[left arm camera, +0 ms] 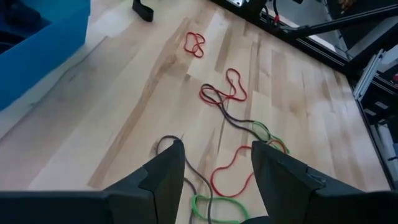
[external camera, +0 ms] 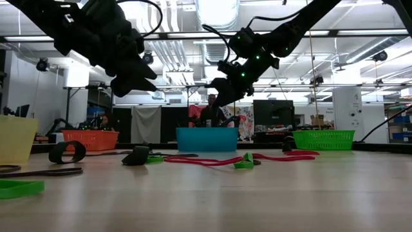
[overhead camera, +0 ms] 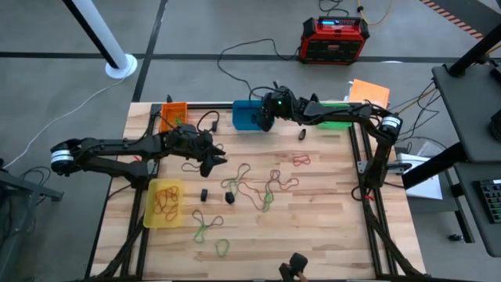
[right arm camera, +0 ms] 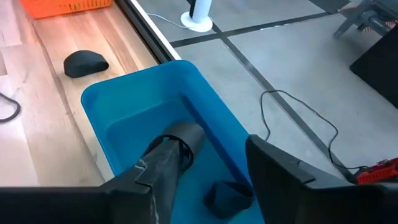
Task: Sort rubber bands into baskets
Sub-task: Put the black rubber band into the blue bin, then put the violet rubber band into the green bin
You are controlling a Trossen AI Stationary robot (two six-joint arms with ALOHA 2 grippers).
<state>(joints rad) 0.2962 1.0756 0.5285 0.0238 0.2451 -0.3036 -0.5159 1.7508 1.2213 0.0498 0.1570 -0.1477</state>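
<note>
My left gripper [overhead camera: 218, 162] [left arm camera: 217, 152] hangs open and empty well above the table, to the left of a tangle of red, black and green rubber bands [left arm camera: 233, 118] near the table's middle. My right gripper [overhead camera: 262, 119] [right arm camera: 214, 140] is open over the blue basket [right arm camera: 137, 106] at the far edge. A wide black band [right arm camera: 186, 134] shows at one of its fingertips, and another black band [right arm camera: 227, 196] lies in the basket. The orange basket [overhead camera: 174, 116] and green basket [overhead camera: 338, 117] stand on either side of the blue one. The yellow basket [overhead camera: 164, 202], near left, holds red bands. My right gripper has the wide black band [right arm camera: 186, 134] right at the tip of one finger, above the blue basket's floor. The fingers come slanting down from above. I cannot tell whether the finger touches the band.
Loose bands lie about the table: a red one [overhead camera: 301, 160], green ones [overhead camera: 205, 227] near the front, short black ones [overhead camera: 204, 193]. A black mount [overhead camera: 296, 268] stands at the near edge. A red-and-black power box [overhead camera: 335, 39] sits on the floor behind.
</note>
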